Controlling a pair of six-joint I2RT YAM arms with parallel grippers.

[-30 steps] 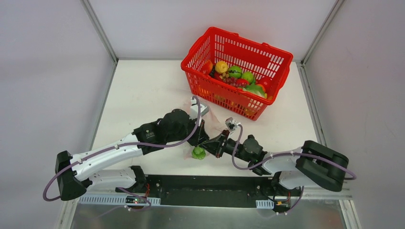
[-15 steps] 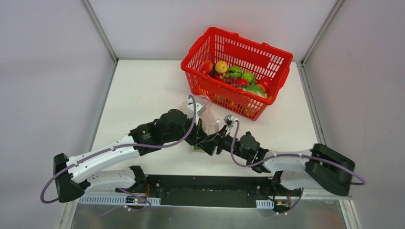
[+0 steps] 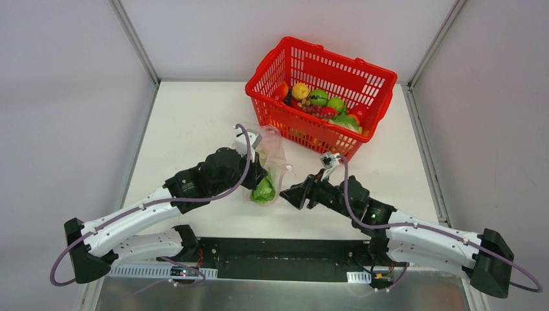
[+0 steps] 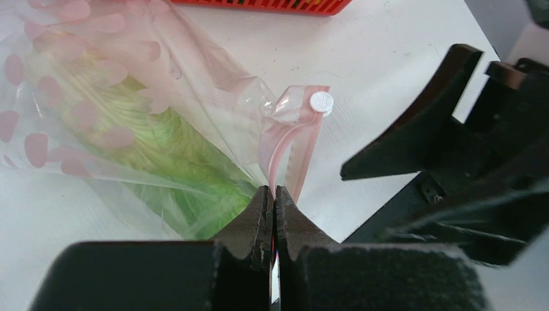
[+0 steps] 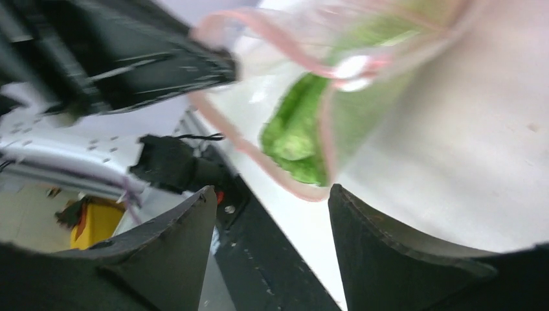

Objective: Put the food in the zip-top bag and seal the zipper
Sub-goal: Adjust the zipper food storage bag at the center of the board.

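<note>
Currently, left gripper (image 4: 272,194) pinches the zipper (image 4: 290,144).

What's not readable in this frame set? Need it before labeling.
- Zipper seal state: left wrist view, the strip folds and vanishes between the shut left jaws; right wrist view is blurred.
- Food besides the cabbage in the zip-top bag: bag cut off by the left wrist frame's edge; left arm covers part of it from the top.
- Lower items in the red basket: top view, too small, behind its wall.
</note>
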